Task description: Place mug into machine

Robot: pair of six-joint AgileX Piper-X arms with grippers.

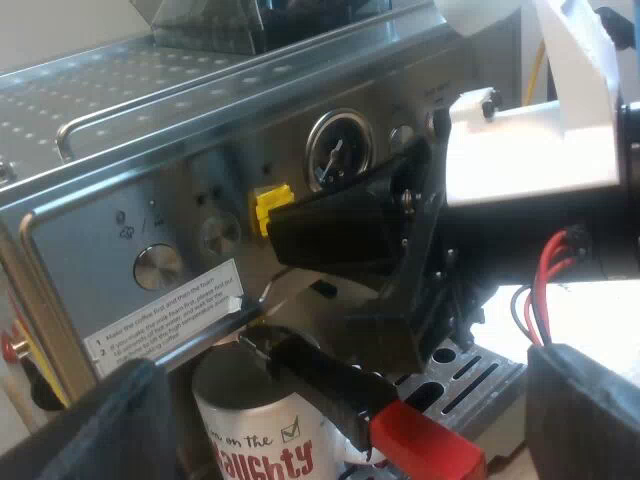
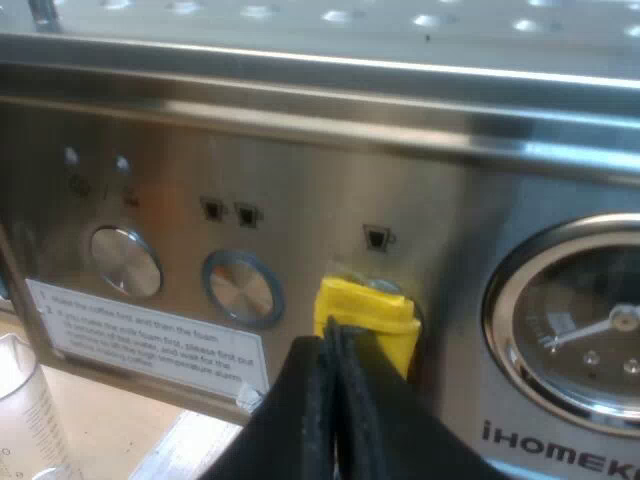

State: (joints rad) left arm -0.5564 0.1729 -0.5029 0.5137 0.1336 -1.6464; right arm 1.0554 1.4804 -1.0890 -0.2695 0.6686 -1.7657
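The mug (image 1: pixel 255 430) is standing at the front of the coffee machine (image 1: pixel 150 130), right under the metal holder (image 1: pixel 330 385), whose dark handle is ending in red. My left gripper (image 1: pixel 345 410) is hanging in front of the mug with its fingers (image 1: pixel 110 420) spread wide apart, holding nothing. My right gripper (image 2: pixel 335 345) is squeezing its two fingers tight together, right at the yellow button (image 2: pixel 365 310) on the machine's front, beside the round dial (image 2: pixel 590 330). A measuring glass (image 2: pixel 25 410) is standing on the bench (image 2: pixel 120 430) near the white sticker (image 2: pixel 150 340).
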